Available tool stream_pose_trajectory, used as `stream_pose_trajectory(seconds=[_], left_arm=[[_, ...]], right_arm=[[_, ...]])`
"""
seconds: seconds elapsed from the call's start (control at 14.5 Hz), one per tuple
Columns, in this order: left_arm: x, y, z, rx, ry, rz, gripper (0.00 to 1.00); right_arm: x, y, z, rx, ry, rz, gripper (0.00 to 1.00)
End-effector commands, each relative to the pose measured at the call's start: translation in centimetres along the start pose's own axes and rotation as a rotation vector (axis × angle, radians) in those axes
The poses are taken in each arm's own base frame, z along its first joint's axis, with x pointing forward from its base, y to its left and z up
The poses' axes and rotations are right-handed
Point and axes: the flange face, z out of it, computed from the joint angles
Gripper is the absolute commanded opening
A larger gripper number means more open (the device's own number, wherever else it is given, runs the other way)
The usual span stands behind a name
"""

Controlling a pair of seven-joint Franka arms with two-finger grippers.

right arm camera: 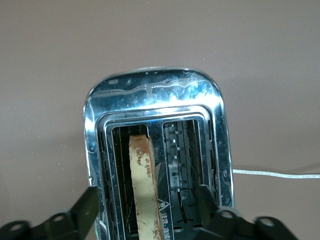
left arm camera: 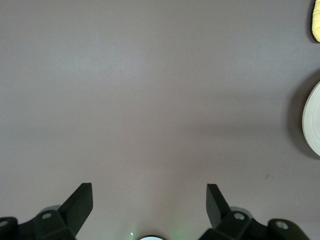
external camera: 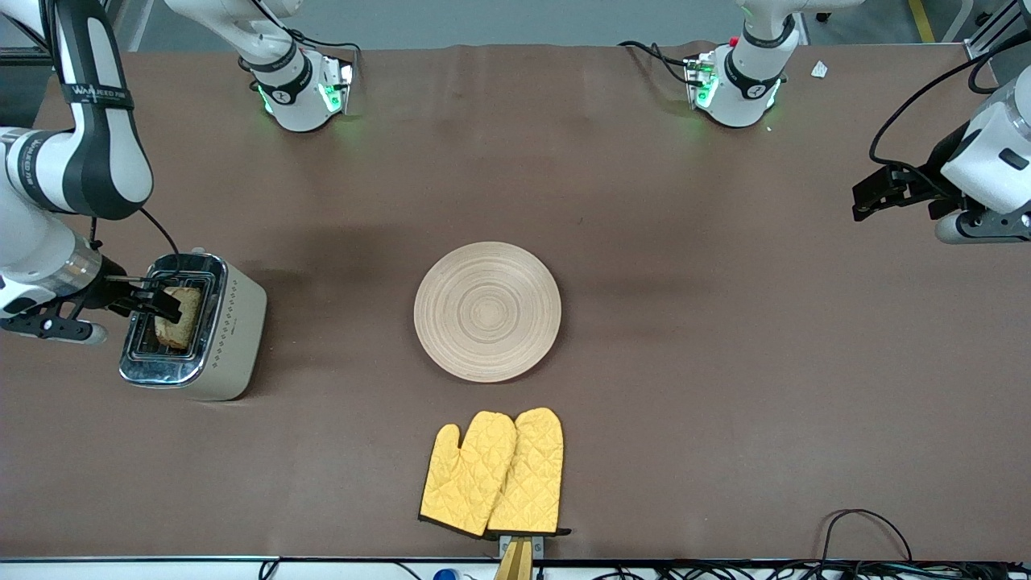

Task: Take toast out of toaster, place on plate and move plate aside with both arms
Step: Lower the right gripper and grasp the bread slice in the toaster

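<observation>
Right gripper (external camera: 165, 300) over toaster (external camera: 229, 334), fingers apparently straddling toast (external camera: 182, 318), left gripper (left arm camera: 150, 202) waiting, spread.

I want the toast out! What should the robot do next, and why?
Probably close the right gripper on the toast. Its fingers stand apart on either side of the slice, which still stands in the toaster slot. The plate waits bare.
</observation>
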Motion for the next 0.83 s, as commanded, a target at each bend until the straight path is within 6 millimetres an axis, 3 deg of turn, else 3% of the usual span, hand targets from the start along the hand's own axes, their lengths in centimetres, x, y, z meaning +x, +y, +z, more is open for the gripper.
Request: stream_pose_trajectory(seconds=[0.0, 0.07, 0.34, 0.55, 0.76], left_arm=[[-0.14, -0.28, -0.52, 0.0, -0.003, 0.012, 1.0], [-0.15, -0.2, -0.52, 0.001, -0.003, 0.013, 1.0], [-0.18, 0.15, -0.46, -0.007, -0.006, 0.019, 1.0], [-0.22, 0.42, -0.47, -0.008, -0.006, 0.024, 1.0], [-0.26, 0.35, -0.55, -0.01, -0.004, 0.022, 1.0]], right_arm=[[-0.47, -0.18, 0.9, -0.001, -0.018, -0.011, 0.81], [-0.51, -0.28, 1.15, -0.001, -0.022, -0.011, 0.77], [-0.5, -0.48, 1.6, -0.002, -0.03, -0.009, 0.43], [-0.48, -0.48, 1.73, -0.002, -0.033, 0.0, 0.1], [-0.2, -0.12, 1.0, -0.001, -0.019, 0.007, 0.0]])
